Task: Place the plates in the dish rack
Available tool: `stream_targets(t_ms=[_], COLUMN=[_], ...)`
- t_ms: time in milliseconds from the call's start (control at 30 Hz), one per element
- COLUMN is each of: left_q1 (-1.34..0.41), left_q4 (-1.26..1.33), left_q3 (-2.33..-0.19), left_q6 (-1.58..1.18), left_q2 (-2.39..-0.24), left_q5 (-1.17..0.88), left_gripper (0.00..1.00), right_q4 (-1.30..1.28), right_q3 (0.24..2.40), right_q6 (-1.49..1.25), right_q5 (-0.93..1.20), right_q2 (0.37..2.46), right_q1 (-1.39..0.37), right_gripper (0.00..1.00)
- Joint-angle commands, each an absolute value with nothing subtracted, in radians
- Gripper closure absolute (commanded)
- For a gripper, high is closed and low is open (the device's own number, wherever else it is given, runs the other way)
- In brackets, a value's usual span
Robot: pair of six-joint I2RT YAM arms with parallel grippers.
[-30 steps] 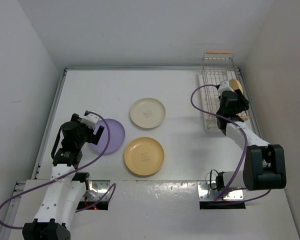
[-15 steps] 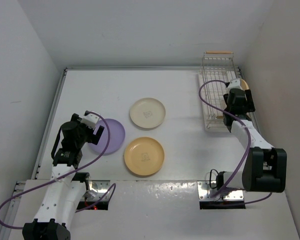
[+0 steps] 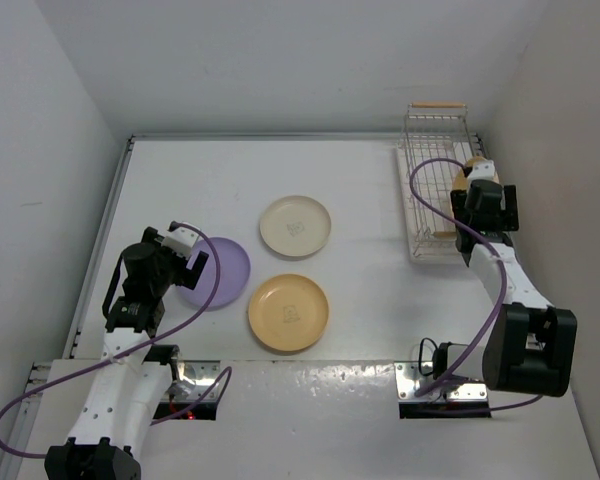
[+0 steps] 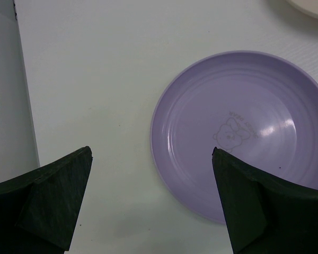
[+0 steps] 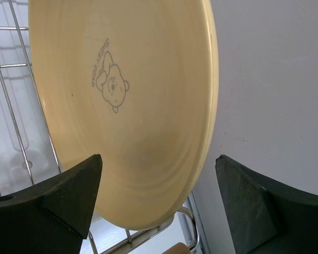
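The right pincer (image 5: 159, 161) gapes wide, a yellow-orange plate (image 5: 122, 106) just ahead standing edgewise, propped by wires of the dish rack (image 3: 425, 200), while the left pincer (image 4: 151, 152), equally wide, hovers above the lavender plate (image 4: 238, 132).

Yellow plate (image 5: 127, 106) upright in rack (image 5: 10, 66), claw (image 5: 158, 161) parted

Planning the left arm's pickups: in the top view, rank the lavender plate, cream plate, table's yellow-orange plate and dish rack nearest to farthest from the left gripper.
1. The lavender plate, right beside the left gripper.
2. The cream plate, farther back, and the yellow-orange plate, nearer the bases: too close to call.
3. The dish rack, far right.
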State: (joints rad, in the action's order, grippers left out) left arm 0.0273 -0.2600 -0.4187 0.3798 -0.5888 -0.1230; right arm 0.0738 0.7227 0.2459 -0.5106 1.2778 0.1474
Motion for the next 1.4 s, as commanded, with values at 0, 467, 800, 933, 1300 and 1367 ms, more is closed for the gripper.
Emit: stream_targets(t_ms=[0, 467, 800, 933, 1300, 1367], left_q1=[0.038, 0.038, 0.038, 0.038, 0.038, 0.038], left_q4=[-0.229, -0.229, -0.229, -0.229, -0.229, -0.229], left_q3=[-0.426, -0.426, -0.426, -0.426, -0.426, -0.426], left_q6=[0.371, 0.371, 0.371, 0.371, 0.371, 0.371], left_q2=[-0.578, -0.578, -0.578, -0.587, -0.588, -0.588], left_q5=[-0.132, -0.132, -0.132, -0.141, -0.141, -0.141], left_gripper=[0.0, 0.0, 0.0, 0.0, 0.0, 0.0], right_q4=[0.075, -0.109, -0.218, -0.268, -0.511, -0.509], right_q3=[0.782, 0.937, 1.035, 1.091, 1.306, 1.273], right_q6=[0.206, 0.111, 0.019, -0.04, -0.112, -0.155], right_q5=[-0.477, -0.334, -0.095, -0.043, 0.291, 0.288], right_q2=[1.253, 1.19, 1.042, 1.029, 1.163, 1.204], right_q1=[0.158, 0.158, 0.158, 0.158, 0.074, -0.033], right_gripper=[0.13, 0.01, 0.06, 0.24, 0.35, 0.29])
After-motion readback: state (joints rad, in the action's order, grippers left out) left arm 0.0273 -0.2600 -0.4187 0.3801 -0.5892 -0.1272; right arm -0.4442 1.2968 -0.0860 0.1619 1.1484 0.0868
